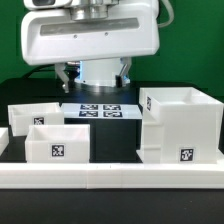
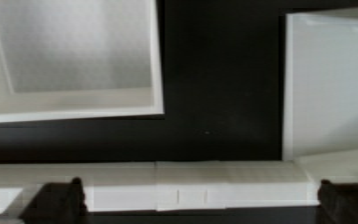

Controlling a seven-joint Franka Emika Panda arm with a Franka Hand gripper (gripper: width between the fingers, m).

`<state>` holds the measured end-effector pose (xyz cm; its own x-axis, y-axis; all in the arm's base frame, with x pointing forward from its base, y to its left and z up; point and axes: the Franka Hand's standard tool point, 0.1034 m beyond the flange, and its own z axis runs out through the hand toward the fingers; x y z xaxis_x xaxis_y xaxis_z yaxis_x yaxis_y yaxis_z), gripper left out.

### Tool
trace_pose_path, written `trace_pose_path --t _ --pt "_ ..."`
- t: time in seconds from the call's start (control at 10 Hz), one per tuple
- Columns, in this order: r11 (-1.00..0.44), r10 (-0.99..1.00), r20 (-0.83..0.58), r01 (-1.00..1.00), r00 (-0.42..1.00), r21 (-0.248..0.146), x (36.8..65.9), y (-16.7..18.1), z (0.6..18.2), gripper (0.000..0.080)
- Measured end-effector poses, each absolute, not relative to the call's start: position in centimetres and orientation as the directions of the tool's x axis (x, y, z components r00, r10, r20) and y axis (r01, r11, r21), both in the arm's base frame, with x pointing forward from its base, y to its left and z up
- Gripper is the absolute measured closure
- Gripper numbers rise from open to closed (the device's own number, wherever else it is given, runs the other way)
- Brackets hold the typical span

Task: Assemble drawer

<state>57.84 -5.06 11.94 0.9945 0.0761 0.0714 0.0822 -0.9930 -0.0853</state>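
Three loose white plastic drawer parts stand apart on the black surface [image 1: 112, 140]: a large cube-like casing [image 1: 180, 125] on the exterior view's right and, on its left, a smaller open-top rear tray [image 1: 33, 116] and a front tray [image 1: 55, 145]. The arm's two dark fingers [image 2: 55, 200] are spread wide, holding nothing, above the gap between a tray and the casing. Assembly appears unstarted; the next move probably calls for descending onto one tray wall and closing there.

No words, numbers or brand names can be read. The only signs are black-and-white square tags [image 1: 186, 155]: two on the large white plastic cube-like casing [image 1: 182, 120] at the exterior view's right, one on each small white open-top tray [image 1: 40, 146] at its left, several on the far thin white marker board [image 1: 97, 110].
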Motion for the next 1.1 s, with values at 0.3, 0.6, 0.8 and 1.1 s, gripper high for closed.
trace_pose_path --t 0.3,0.6,0.8,1.1 --pt "-0.991 0.110 0.078 0.115 0.991 -0.062 56.0 -6.3 9.7 0.0150" --pt "-0.992 0.116 0.072 0.119 0.991 -0.047 55.0 -6.5 7.4 0.0150" --pt "-0.992 0.116 0.067 0.119 0.991 -0.041 54.8 -6.9 6.2 0.0150" --pt "-0.992 0.114 0.058 0.116 0.992 -0.038 54.5 -6.9 5.2 0.0150"
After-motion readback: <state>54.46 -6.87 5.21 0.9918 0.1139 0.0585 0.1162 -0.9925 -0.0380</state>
